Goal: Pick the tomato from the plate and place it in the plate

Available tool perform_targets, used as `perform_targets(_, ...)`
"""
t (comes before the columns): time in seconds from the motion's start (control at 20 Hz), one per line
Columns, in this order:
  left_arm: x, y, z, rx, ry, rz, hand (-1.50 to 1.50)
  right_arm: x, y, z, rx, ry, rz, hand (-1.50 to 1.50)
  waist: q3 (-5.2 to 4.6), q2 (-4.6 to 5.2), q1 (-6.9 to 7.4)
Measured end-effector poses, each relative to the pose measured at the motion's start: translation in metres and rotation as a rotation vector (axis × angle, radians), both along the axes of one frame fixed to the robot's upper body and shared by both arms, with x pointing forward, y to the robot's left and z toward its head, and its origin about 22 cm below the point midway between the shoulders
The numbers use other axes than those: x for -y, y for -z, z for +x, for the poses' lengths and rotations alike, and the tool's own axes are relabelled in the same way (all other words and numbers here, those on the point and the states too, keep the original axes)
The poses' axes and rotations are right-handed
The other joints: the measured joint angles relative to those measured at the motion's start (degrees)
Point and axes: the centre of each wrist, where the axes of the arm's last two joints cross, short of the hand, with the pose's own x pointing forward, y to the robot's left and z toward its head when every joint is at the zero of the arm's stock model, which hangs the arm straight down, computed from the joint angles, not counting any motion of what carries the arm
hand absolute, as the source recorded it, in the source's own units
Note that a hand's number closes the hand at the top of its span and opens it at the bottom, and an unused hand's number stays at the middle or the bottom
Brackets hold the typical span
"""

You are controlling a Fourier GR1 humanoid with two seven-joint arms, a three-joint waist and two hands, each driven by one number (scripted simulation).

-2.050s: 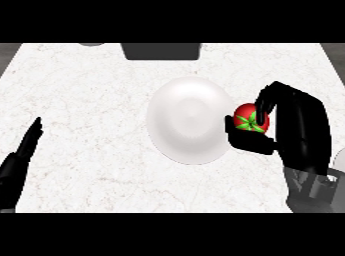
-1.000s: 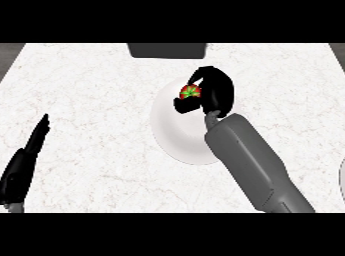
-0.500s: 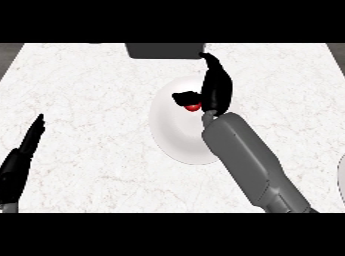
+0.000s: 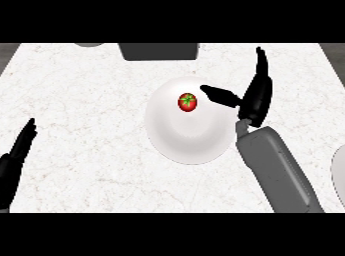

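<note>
Head view shows the tomato (image 4: 187, 101) lying on the white plate (image 4: 190, 145), the right hand (image 4: 253, 98) spread wide beside it holding nothing, so placement looks done; left hand (image 4: 12, 162) rests open at the left edge

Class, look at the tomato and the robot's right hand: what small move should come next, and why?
Probably draw the right hand back from the plate. The tomato lies on the plate apart from the open hand, so the placing looks done. The left hand rests at the view's left.
</note>
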Motion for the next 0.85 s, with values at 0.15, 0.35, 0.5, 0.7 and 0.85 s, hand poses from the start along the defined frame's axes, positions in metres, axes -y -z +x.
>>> perform_targets(0.15,0.003,0.002,-0.001,-0.002,-0.001,-0.002,0.00,0.030,0.004,-0.022,0.066,0.017,0.058,-1.50,0.01,0.01,-0.17)
perform_targets(0.35,0.002,-0.003,-0.001,-0.002,0.002,-0.004,0.00,0.073,0.011,-0.055,0.136,0.008,0.073,-1.50,0.02,0.08,-0.15)
perform_targets(0.5,0.005,-0.005,0.001,0.003,0.002,-0.002,0.00,0.107,0.021,-0.078,0.166,-0.005,0.054,-1.50,0.01,0.13,-0.01)
perform_targets(0.7,0.012,-0.007,0.010,0.005,0.002,-0.005,0.00,0.142,0.027,-0.102,0.180,-0.016,0.032,-1.50,-0.03,0.18,0.14)
perform_targets(0.85,0.015,-0.004,0.003,-0.001,0.008,0.000,0.00,0.163,0.030,-0.121,0.178,-0.020,0.032,-1.50,-0.04,0.18,0.32)
